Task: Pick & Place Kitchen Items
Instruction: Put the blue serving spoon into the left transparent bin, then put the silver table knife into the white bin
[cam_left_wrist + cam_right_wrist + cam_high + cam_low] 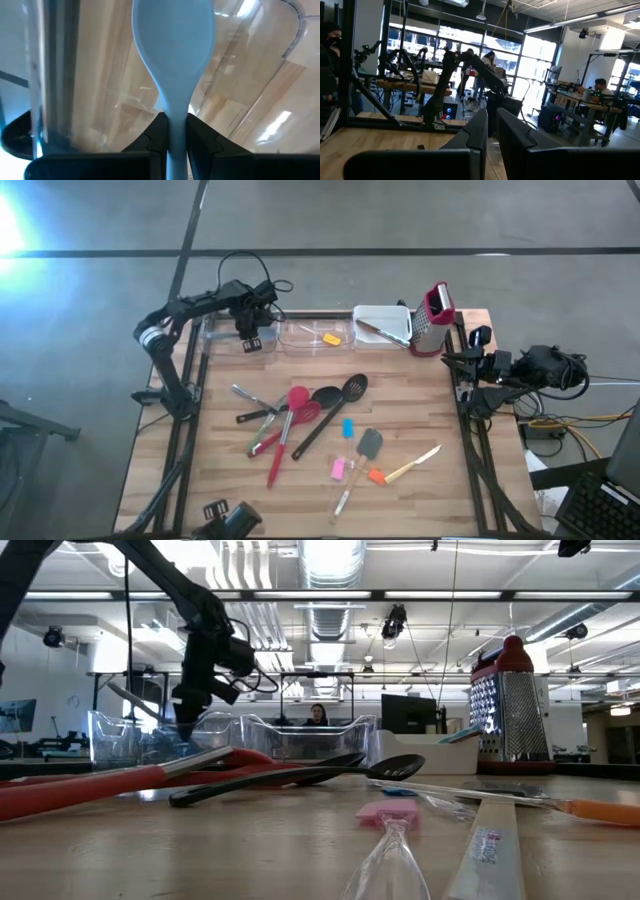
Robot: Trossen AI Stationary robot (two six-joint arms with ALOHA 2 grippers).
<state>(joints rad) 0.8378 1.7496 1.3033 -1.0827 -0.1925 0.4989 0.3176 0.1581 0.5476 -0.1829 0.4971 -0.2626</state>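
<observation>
My left gripper (247, 332) hangs over the clear tub (225, 340) at the table's far left and is shut on a light blue spoon (172, 35). In the left wrist view the spoon's bowl points away from the fingers, inside the tub's clear walls. Loose on the wood lie a red spoon (285, 435), a black slotted spoon (340, 398), a blue scraper (348, 428), a grey spatula (370, 443), a pink scraper (338, 469), an orange scraper (376, 476) and a knife (415, 465). My right gripper (452, 360) waits at the table's right edge, shut. My left gripper (175, 127) pinches the light blue spoon by its handle (176, 107), just behind the bowl, between the two fingers. The fingers point down from above and cross the handle. The bowl reaches down below the fingertips into the clear tub; whether it touches the tub's floor I cannot tell.
A second clear tub (300, 340) holds a yellow item, and a white tub (395, 313) beside it holds a knife. The steel box grater (435, 320) stands upright at the far right. The near left part of the table (170, 480) is bare wood.
</observation>
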